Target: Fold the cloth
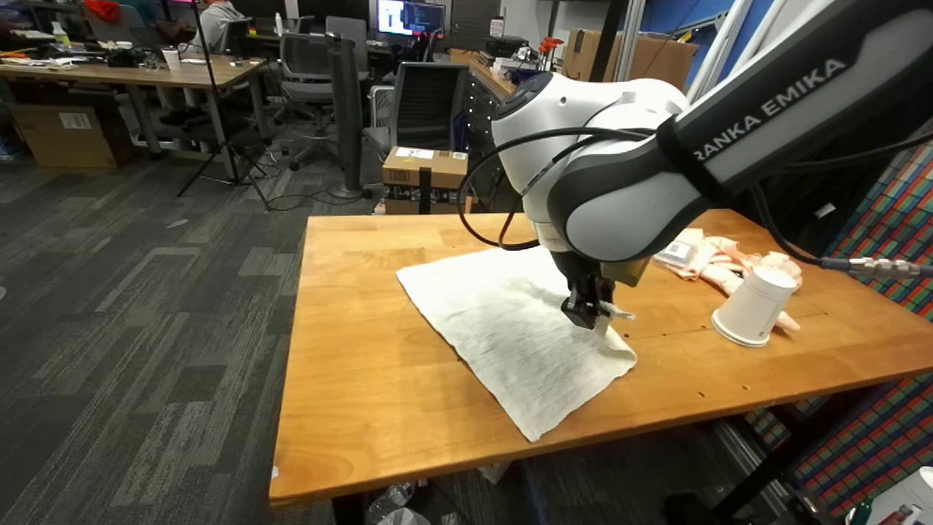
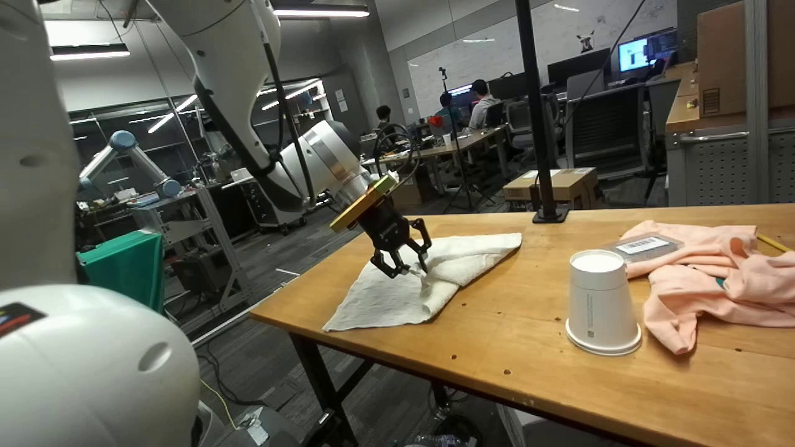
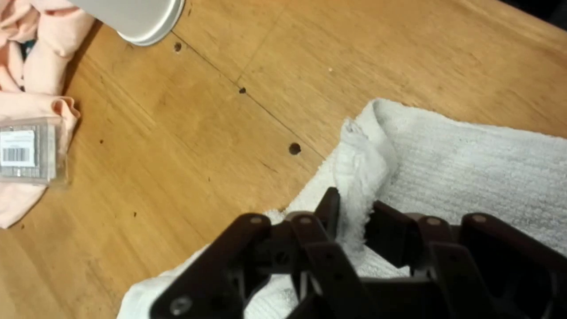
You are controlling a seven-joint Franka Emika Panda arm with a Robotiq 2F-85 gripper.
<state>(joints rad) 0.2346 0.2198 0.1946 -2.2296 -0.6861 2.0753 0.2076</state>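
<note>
Cloth [image 1: 503, 343]: white, lying on the table in the middle of both exterior views, partly rumpled and folded over on itself.
Gripper [image 3: 354, 217]: pinching a bunched fold of the cloth between its fingertips, low in the wrist view, right of centre, covering some of the cloth there.
Arm [image 1: 627, 211]: reaching in from the upper right of an exterior view, hiding the cloth's upper right part.
Table [image 1: 350, 379]: bare wood with small dark holes.
Cup [image 2: 602, 304]: white, upside down, right of the cloth in both exterior views and apart from it.
Pink garment [image 2: 714, 292]: crumpled, just beside the cup.
Plastic case [image 3: 46, 153]: labelled, partly on the garment, left edge of the wrist view.
Pole [image 2: 540, 155]: black, upright, based at the table's far edge.
</note>
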